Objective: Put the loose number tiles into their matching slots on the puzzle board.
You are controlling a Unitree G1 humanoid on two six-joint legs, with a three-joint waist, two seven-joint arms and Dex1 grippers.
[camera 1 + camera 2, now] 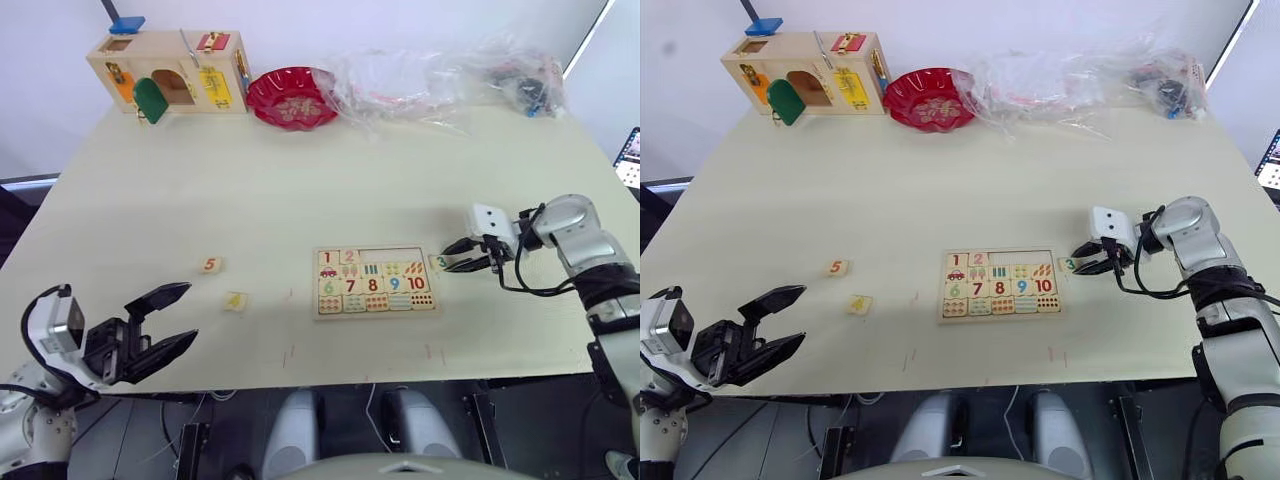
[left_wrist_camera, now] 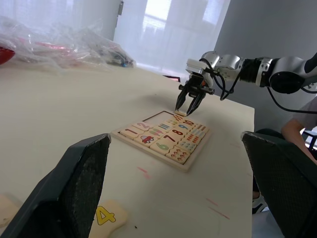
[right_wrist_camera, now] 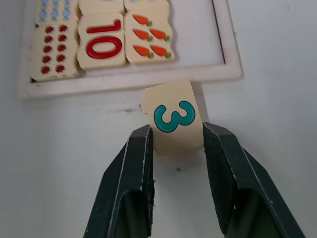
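The puzzle board (image 1: 326, 312) lies near the table's front, right of centre. Its top row holds tiles 1 and 2, then three bare slots (image 1: 397, 254). The green 3 tile (image 3: 173, 116) lies flat on the table just off the board's right rim, and my right gripper (image 3: 176, 131) is shut on it, with a finger (image 3: 141, 153) against each side. The 5 tile (image 1: 210, 265) and the yellow 4 tile (image 1: 235, 301) lie loose left of the board. My left gripper (image 1: 190, 313) hangs open at the front left edge, short of the 4 tile (image 2: 106, 215).
A wooden latch box (image 1: 170, 70) stands at the back left with a red bowl (image 1: 292, 97) beside it. Crumpled clear plastic bags (image 1: 440, 75) spread along the back right. The table's front edge (image 1: 300, 385) runs just below the board.
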